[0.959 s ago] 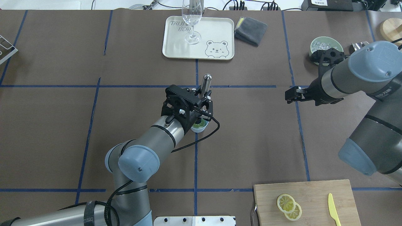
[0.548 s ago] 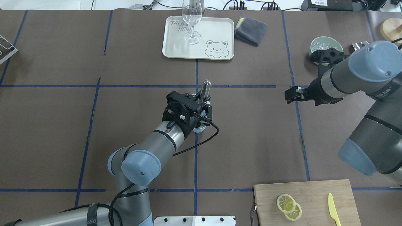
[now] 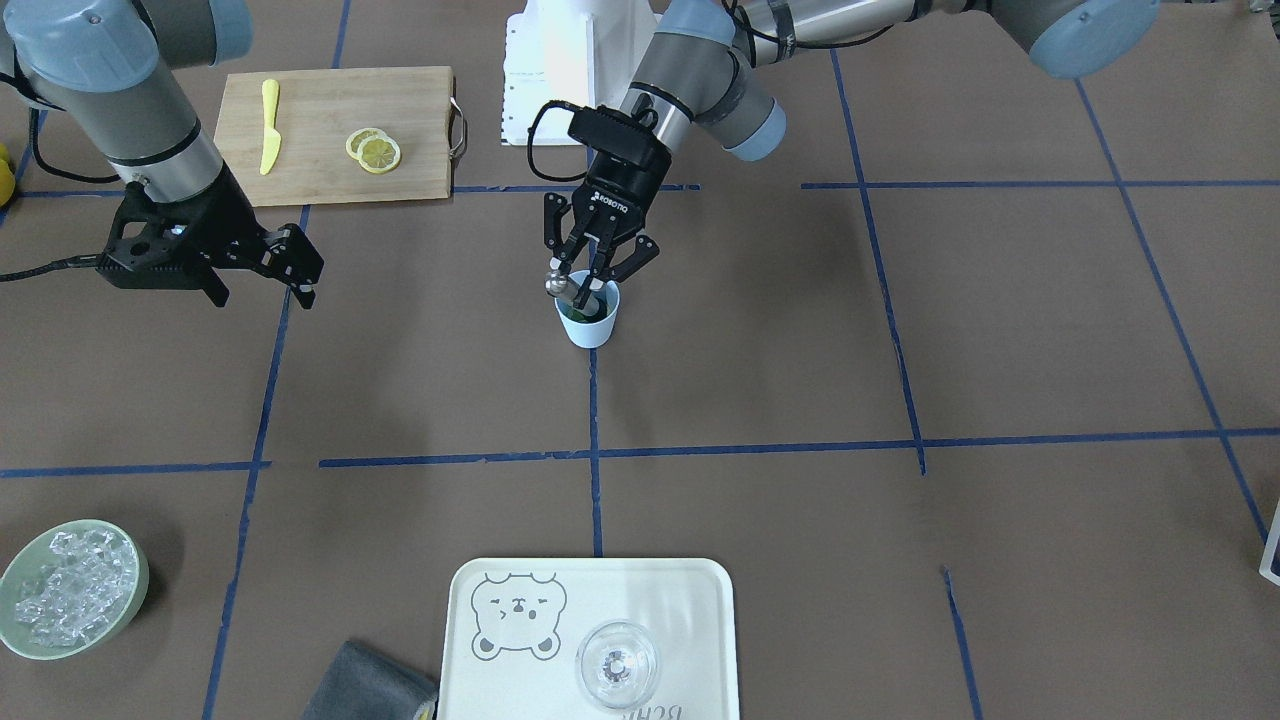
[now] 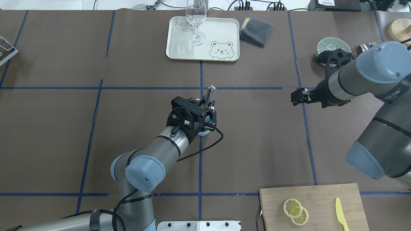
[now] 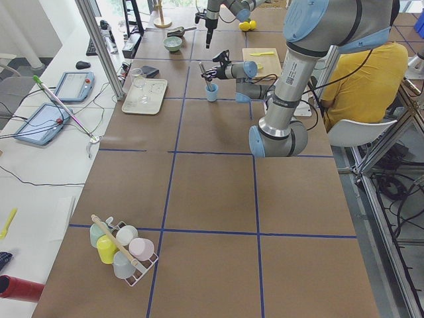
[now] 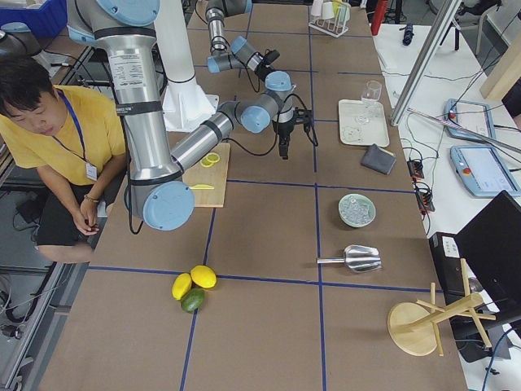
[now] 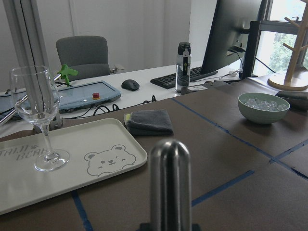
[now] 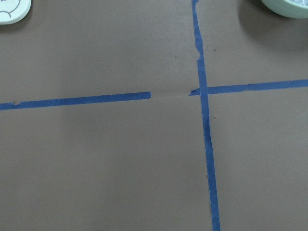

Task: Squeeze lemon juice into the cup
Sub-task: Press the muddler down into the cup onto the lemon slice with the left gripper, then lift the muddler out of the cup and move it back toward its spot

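Left gripper (image 3: 588,275) closed on metal rod (image 4: 210,91), lower end sunk in cup (image 3: 590,328) at mid desk (image 3: 760,380) (lemon slice inside not made out; two other slices (image 3: 373,150) seen on board (image 3: 320,120)). Right gripper (image 3: 305,278): open and empty.

The table holds one light-blue cup (image 3: 590,325), one metal rod (image 4: 210,92), one tray (image 4: 224,35), one wine glass (image 4: 196,19), one grey cloth (image 4: 257,30), one green bowl (image 3: 70,650) of ice and one cutting board (image 4: 321,199) with two lemon slices (image 4: 292,206) and one yellow knife (image 4: 341,213). There are two robot arms (image 4: 167,144). Farther along are one metal scoop (image 6: 358,258), three whole fruits (image 6: 203,277) (two yellow, one green) and one rack (image 5: 114,240) of five small cups (image 5: 106,250).
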You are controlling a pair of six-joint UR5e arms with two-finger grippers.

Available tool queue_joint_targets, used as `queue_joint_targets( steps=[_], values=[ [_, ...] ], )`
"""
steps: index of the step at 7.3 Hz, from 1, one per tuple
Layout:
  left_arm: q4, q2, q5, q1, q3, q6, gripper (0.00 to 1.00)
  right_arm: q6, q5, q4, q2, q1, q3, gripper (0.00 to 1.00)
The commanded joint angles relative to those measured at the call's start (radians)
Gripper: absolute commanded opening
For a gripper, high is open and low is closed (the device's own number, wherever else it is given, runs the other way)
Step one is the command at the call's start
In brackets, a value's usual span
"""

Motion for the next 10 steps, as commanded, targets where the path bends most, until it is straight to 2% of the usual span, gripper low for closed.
queue_joint_targets(
  steps=[1,3,5,6,7,8,10],
  values=[
    [0.000,0.001,0.000,0.003,-0.002,0.001,0.00,0.001,0.006,0.000,0.000,0.000,0.011,1.00],
    [0.000,-0.006,-0.002,0.002,-0.043,0.012,0.00,0.003,0.015,0.000,0.000,0.003,0.020,1.00],
    [-0.002,-0.011,-0.006,-0.021,-0.141,0.166,0.00,0.003,0.017,0.000,-0.002,0.005,0.025,1.00],
    [-0.003,-0.011,-0.008,-0.037,-0.143,0.170,0.00,0.003,0.018,0.000,-0.003,0.011,0.025,1.00],
    [0.004,-0.010,-0.058,-0.072,-0.172,0.173,0.00,-0.005,0.018,0.000,-0.012,0.018,0.025,1.00],
    [0.000,0.012,-0.148,-0.110,-0.203,0.168,0.00,-0.008,0.018,0.000,-0.017,0.021,0.025,1.00],
    [0.015,0.065,-0.169,-0.149,-0.226,0.101,0.00,-0.008,0.018,-0.003,-0.017,0.022,0.023,1.00]
  ],
)
